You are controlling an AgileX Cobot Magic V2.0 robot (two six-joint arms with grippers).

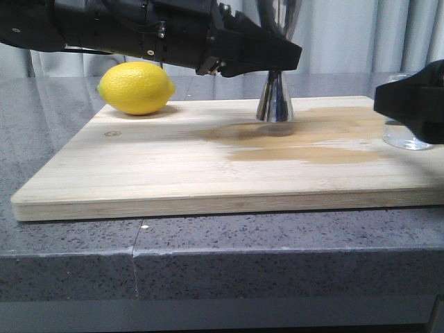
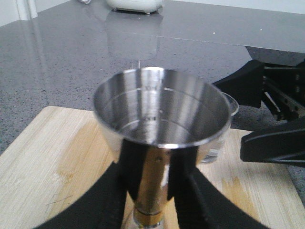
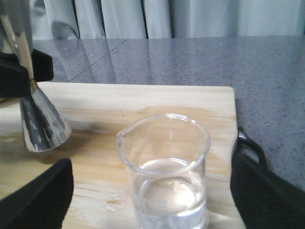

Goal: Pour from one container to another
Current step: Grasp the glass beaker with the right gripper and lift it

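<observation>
The clear glass beaker [image 3: 164, 171] (partly filled with clear liquid) stands upright between the right claw's [image 3: 147, 200] spread fingers; the upright steel jigger [image 2: 159, 143] sits clamped between the left claw's [image 2: 152, 191] fingers.

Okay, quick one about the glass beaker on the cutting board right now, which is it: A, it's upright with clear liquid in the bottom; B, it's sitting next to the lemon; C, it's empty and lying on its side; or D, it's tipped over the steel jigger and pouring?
A: the right wrist view shows the beaker standing upright on the board with clear liquid pooled in its lower part, between the open fingers of the right gripper.
</observation>
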